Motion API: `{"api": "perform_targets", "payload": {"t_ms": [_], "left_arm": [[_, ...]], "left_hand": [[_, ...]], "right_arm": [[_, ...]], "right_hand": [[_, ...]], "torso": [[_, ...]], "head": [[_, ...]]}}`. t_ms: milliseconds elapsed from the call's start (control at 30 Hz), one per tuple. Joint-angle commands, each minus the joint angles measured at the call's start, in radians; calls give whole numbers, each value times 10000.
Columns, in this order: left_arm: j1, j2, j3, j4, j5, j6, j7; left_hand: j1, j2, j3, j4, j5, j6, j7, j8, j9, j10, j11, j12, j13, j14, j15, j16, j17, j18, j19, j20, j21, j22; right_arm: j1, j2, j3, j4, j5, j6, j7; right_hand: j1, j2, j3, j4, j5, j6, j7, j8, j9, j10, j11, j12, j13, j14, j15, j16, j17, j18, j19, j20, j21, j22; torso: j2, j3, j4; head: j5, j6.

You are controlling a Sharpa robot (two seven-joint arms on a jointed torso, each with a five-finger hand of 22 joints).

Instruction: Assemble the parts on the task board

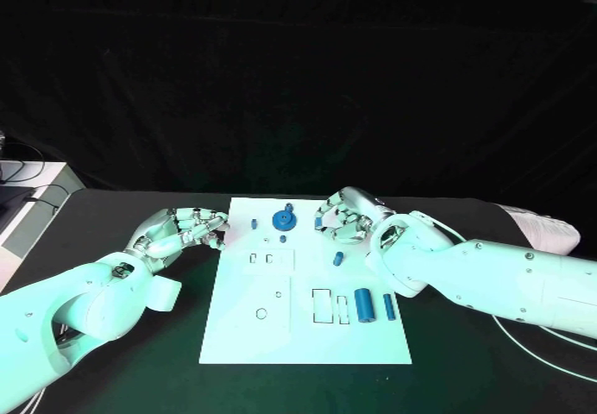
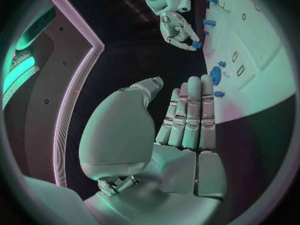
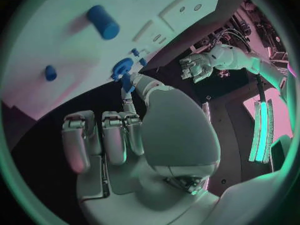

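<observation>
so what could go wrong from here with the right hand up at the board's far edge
1. The right hand seems to pinch a small blue part at its fingertips; such a slight hold could let it drop.
2. It hovers close to the blue round piece standing on the task board; a careless move might knock it.

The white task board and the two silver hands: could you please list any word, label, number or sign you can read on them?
None can be read.
White task board: only outlined slots and holes show, no lettering.
Small blue parts: plain, unmarked.
Silver left hand and silver right hand: no legible marking.
</observation>
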Motion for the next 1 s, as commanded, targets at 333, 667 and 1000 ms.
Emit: {"api": "perform_targets", "payload": {"t_ms": [333,667,1000], "left_arm": [[-1,71,6,-19,-63,-35,10],[-37,115,5,-62,-69,6,-4],[-53,96,5,-54,-75,28,-13]], "left_hand": [[29,-24,-53,-24,-51,-18,0,49,8,-40,23,-4,14,-86,6,58,-14,30,-61,-13,57,16],[6,-30,-79,-9,-51,-14,-2,53,16,-33,21,5,21,-84,7,68,-17,29,-72,-10,71,23],[6,-30,-79,-9,-51,-14,-2,53,16,-33,21,5,21,-84,7,68,-17,29,-72,-10,71,23]], "right_arm": [[-418,654,-133,771,-2032,-262,-2070],[-592,966,-182,933,-2594,-60,-2495],[-683,1242,-209,656,-3119,93,-2702]], "right_hand": [[-246,-77,56,0,116,115,-206,142,274,1045,-74,22,2634,1005,-77,9,2405,-68,1048,-74,54,2633],[-284,-98,51,10,108,114,-209,155,280,1045,-75,22,2634,1002,-78,6,2391,-68,1048,-74,54,2633],[-358,-122,48,39,131,112,-215,177,289,1045,-79,22,2634,1000,-79,4,2383,-68,1048,-75,54,2633]], "torso": [[38,6,-10],[39,14,-4],[37,8,2]], "head": [[86,-80],[108,-180],[127,-229]]}}
